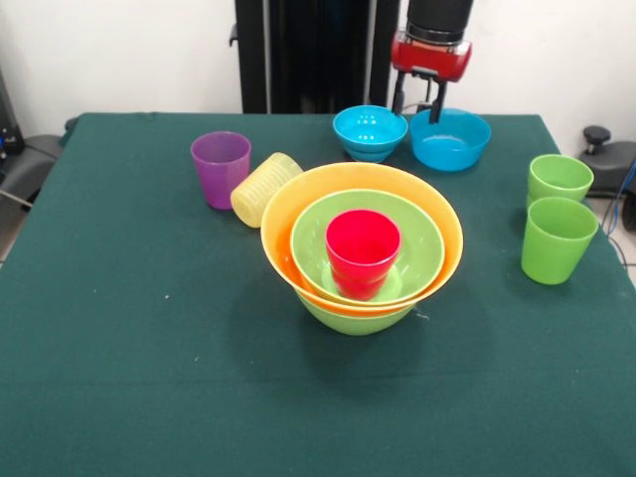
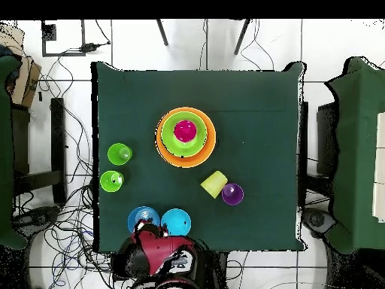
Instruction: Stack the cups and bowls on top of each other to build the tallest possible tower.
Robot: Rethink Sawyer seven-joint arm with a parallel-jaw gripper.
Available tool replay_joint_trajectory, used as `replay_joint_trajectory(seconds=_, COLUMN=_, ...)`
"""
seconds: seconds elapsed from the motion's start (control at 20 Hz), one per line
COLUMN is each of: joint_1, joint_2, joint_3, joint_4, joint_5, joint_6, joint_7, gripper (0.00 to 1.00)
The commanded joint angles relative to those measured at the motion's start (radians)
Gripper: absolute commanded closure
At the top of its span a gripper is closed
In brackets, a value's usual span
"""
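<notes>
Gripper [image 1: 417,107], fingers spread and empty, hovers at the desk's robot-side edge between 2 blue bowls [image 1: 370,132], one just either side; the tower [image 1: 362,245] sits mid-desk, well apart.

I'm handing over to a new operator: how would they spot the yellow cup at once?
Start at the big orange bowl in the middle of the green table. In the front view, look just left of its rim, next to the upright purple cup. The yellow cup is the ribbed one and the only cup lying on its side.
</notes>
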Motion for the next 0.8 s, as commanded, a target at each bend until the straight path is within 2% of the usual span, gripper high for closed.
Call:
replay_joint_trajectory(seconds=0.05, joint_1=0.000, joint_2=0.076, joint_3=0.074, joint_4=-0.116, joint_5=0.047, joint_6=-0.079, joint_7=0.141, gripper=0.00)
replay_joint_trajectory(seconds=0.35, joint_1=0.014, joint_2=0.105, joint_3=0.070, joint_4=-0.123, joint_5=0.062, joint_6=-0.102, joint_7=0.151, gripper=0.00)
replay_joint_trajectory(seconds=0.8, joint_1=0.028, joint_2=0.103, joint_3=0.060, joint_4=-0.112, joint_5=0.079, joint_6=-0.113, joint_7=0.159, gripper=0.00)
